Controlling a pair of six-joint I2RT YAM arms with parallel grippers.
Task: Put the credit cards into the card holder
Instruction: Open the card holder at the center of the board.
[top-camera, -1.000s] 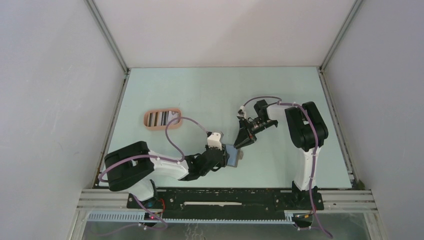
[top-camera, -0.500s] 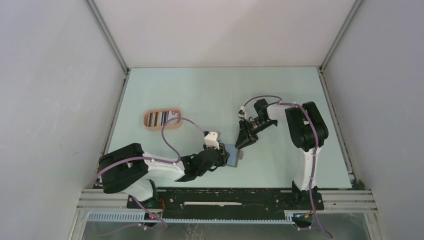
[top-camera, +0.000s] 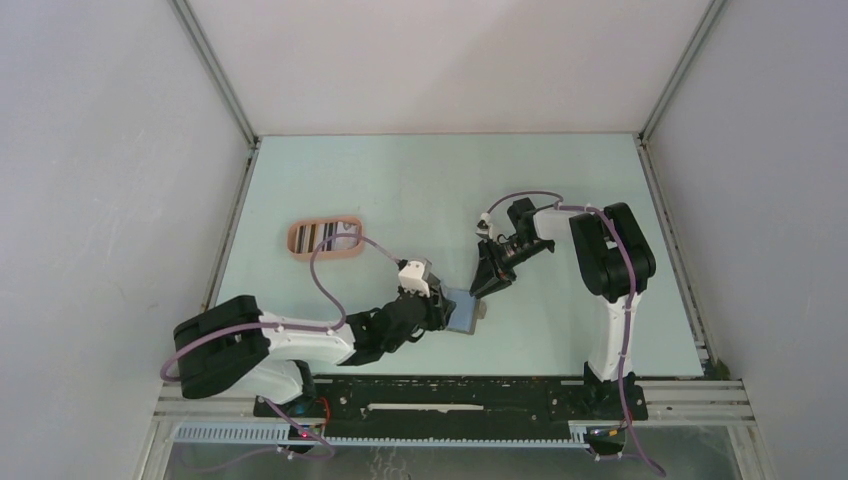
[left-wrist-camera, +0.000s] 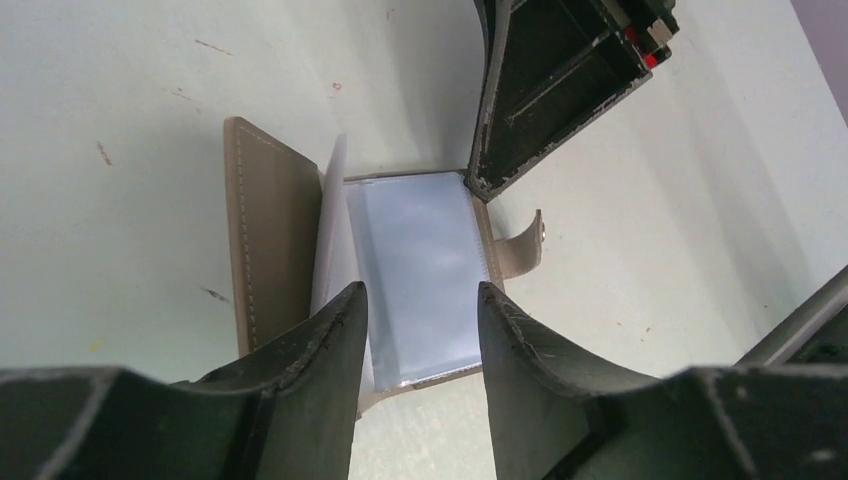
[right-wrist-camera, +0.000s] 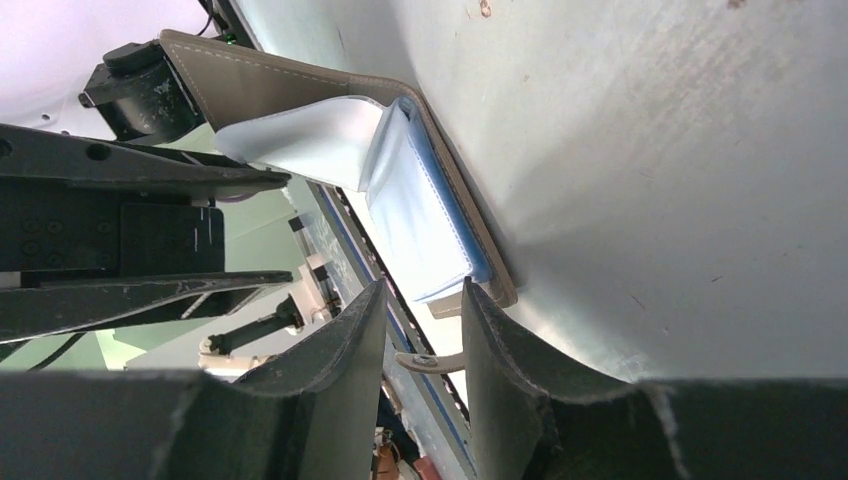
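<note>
Cards (top-camera: 322, 235) lie in the pink tray (top-camera: 296, 240) at upper left, while at centre the left gripper (left-wrist-camera: 420, 292) and right gripper (right-wrist-camera: 424, 290), both half-open and empty, hover at the open card holder, whose empty bluish sleeves (left-wrist-camera: 420, 260) apparently need opening for the cards next.

From my station I see the small salmon-pink oval tray with a raised rim (top-camera: 293, 240) lying flat on the left part of the pale green table (top-camera: 420, 180). Several thin cards (top-camera: 322, 236) in it show as dark and pale stripes side by side. Near the middle, an empty bluish plastic sleeve lies flat inside the open grey folding card holder.
</note>
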